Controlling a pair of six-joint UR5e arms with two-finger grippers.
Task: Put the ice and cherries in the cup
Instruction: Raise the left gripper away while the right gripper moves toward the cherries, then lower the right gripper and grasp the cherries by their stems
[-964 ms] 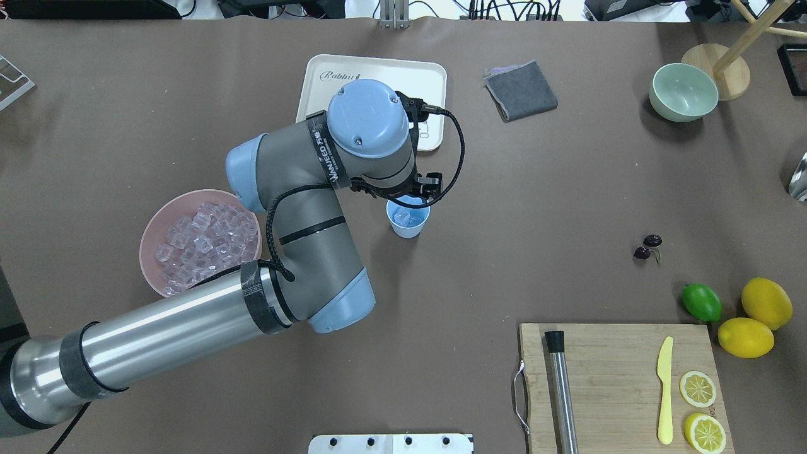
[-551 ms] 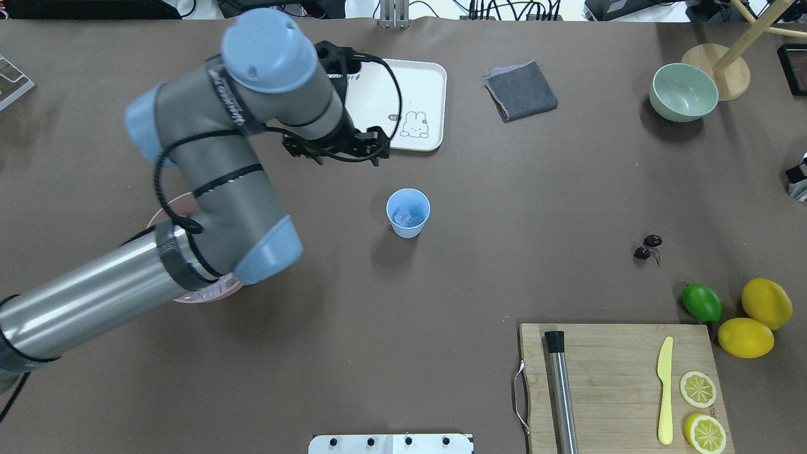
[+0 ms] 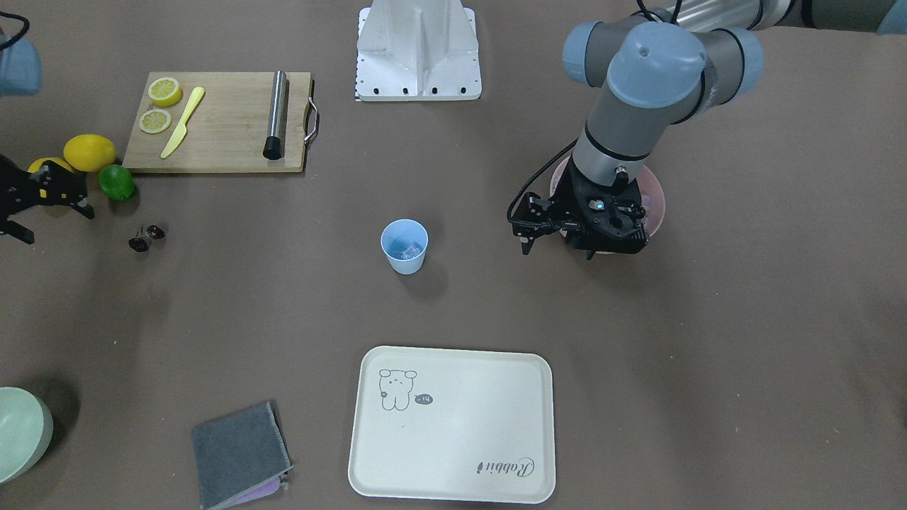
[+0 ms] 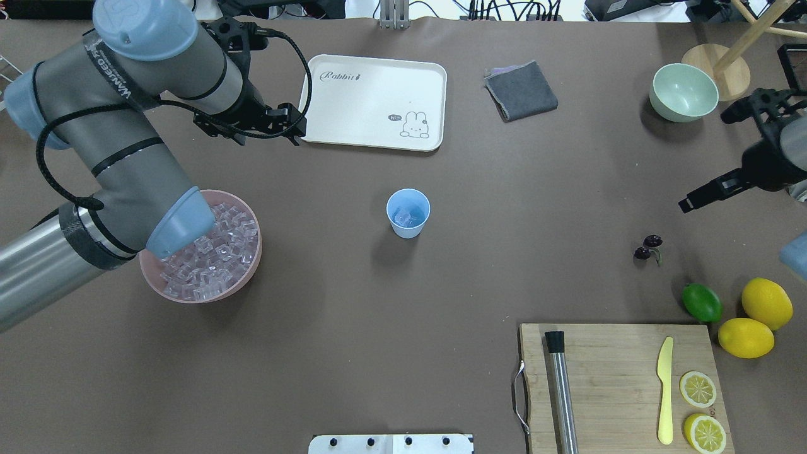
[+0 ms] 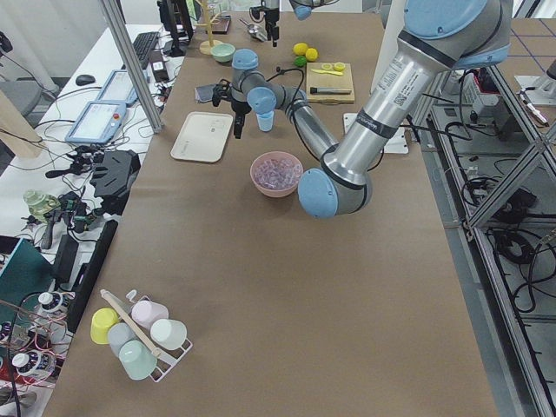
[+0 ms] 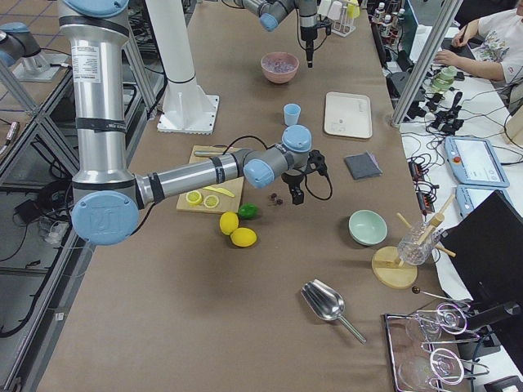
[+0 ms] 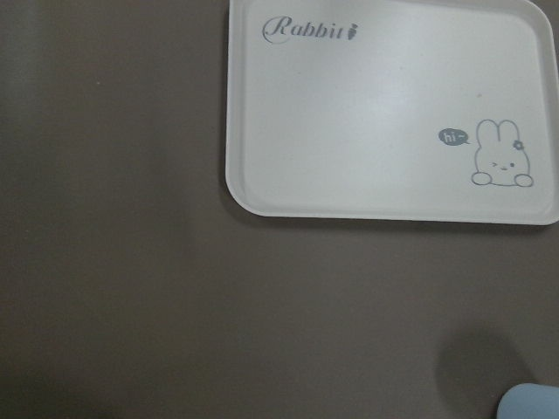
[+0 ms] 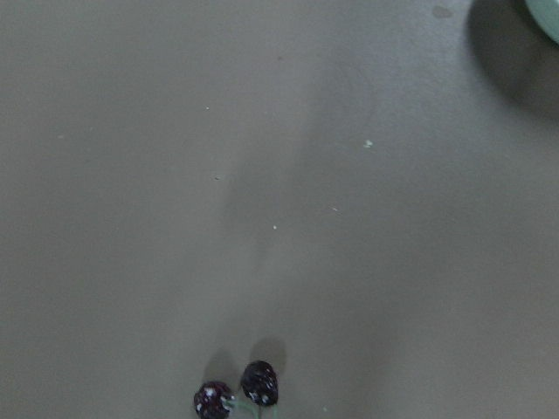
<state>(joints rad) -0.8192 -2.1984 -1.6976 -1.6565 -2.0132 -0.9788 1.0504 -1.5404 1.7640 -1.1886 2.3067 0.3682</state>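
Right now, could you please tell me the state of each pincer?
Left pincer: open, holding nothing.
Right pincer: open, holding nothing; the cherries are not picked up yet.

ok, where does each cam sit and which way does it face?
Front-facing: across the table, facing the base, steeply down; left arm on its right.
Overhead: behind the base, looking forward-down; left arm on its left.
Exterior left: robot's-left table end; left arm near.
Exterior right: opposite end; right arm near.
Left wrist: down on tray; no body.
Right wrist: down on cherries; no body.
Shared: front-facing and overhead both show the cup.
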